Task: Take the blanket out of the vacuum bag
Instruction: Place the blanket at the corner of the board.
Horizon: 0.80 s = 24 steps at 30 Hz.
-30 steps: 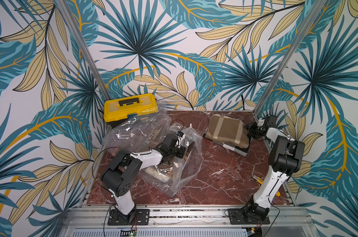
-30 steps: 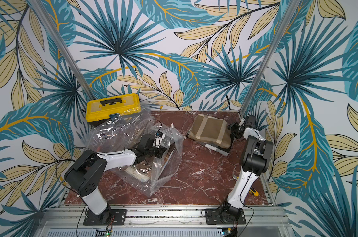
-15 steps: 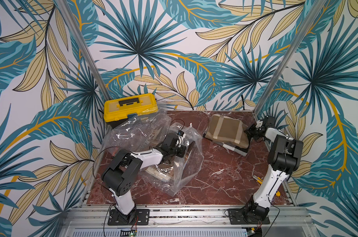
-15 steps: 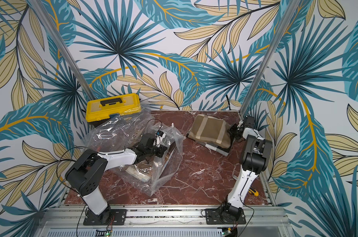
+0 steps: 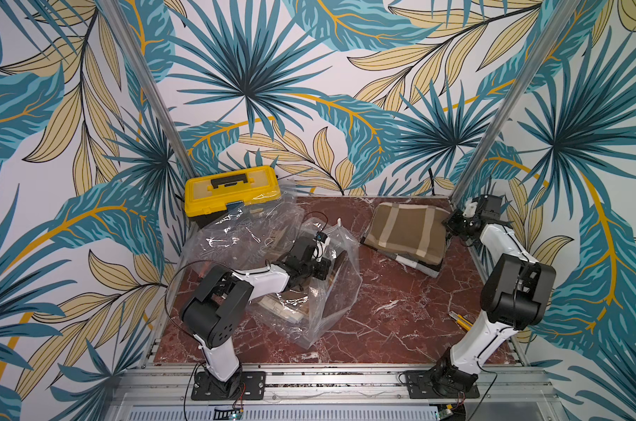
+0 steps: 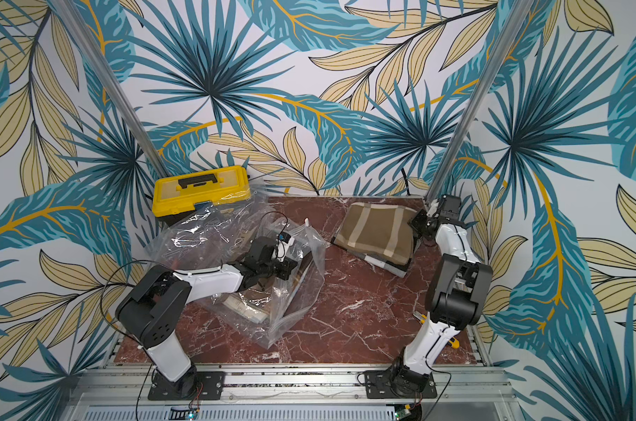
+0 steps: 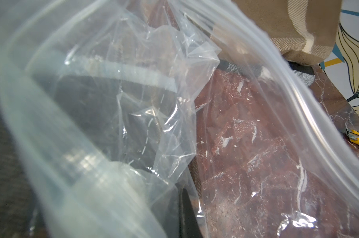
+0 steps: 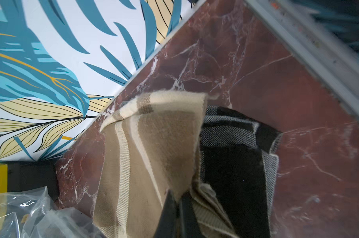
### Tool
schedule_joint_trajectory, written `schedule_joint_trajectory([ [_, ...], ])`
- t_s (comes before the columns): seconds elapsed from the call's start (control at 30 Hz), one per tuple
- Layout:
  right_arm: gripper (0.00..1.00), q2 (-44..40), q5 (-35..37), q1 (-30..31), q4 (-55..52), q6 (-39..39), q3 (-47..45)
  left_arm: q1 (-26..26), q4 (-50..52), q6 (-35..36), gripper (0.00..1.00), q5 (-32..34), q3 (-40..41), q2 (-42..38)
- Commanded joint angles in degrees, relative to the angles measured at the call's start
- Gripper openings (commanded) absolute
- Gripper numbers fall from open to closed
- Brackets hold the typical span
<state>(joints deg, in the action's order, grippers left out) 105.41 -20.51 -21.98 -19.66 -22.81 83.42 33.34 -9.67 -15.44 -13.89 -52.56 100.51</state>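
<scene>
Apparently the right gripper (image 8: 177, 214) pinches the edge of the tan blanket (image 5: 406, 233), which lies outside the vacuum bag (image 5: 243, 237), perhaps to pull it further away. The left gripper (image 5: 327, 268) is closed inside the bag's mouth, probably to hold it down. The crinkled plastic hides what it grips. Another folded cloth (image 5: 282, 310) lies inside the bag.

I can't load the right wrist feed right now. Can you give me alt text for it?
The right end effector is shut on an edge of the tan striped blanket, which lies on a folded black-and-grey blanket on the red marble table. A corner of the clear vacuum bag shows nearby.
</scene>
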Motion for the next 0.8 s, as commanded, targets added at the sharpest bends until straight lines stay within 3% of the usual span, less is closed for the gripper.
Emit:
schedule_joint_trajectory([
  [0.0,0.0,-1.9,6.5,-0.2,-4.8,3.9,-0.6,0.1,-1.2,0.1,0.0,-1.5,0.9,-1.1],
  [0.17,0.0,-1.7,11.3,-0.5,-7.5,5.6,0.6,0.2,-0.9,0.1,0.0,-1.2,1.4,-1.9],
  [0.37,0.02,1.4,12.1,-0.5,-7.9,5.8,1.6,0.2,-1.0,0.0,0.0,-1.2,1.9,-2.0],
  [0.4,0.14,2.2,12.1,-0.5,-7.9,5.6,1.3,0.2,-1.0,-0.1,0.0,-1.3,1.9,-2.0],
  [0.47,0.5,2.5,12.4,-0.5,-6.6,5.2,-0.1,0.2,-1.2,-0.3,0.0,-1.6,2.1,-2.3],
  [0.57,0.81,-1.7,13.6,0.6,-2.4,6.5,-4.2,0.2,-0.8,0.0,0.0,-1.9,2.4,-3.6],
  [0.67,0.89,-8.3,17.9,4.3,-0.9,9.6,-6.3,0.2,-1.2,0.2,0.0,-2.1,2.8,-5.4],
  [0.77,0.92,-10.0,16.1,8.6,-3.6,9.1,-5.0,0.2,-0.4,0.1,0.0,-3.1,1.5,-6.8],
])
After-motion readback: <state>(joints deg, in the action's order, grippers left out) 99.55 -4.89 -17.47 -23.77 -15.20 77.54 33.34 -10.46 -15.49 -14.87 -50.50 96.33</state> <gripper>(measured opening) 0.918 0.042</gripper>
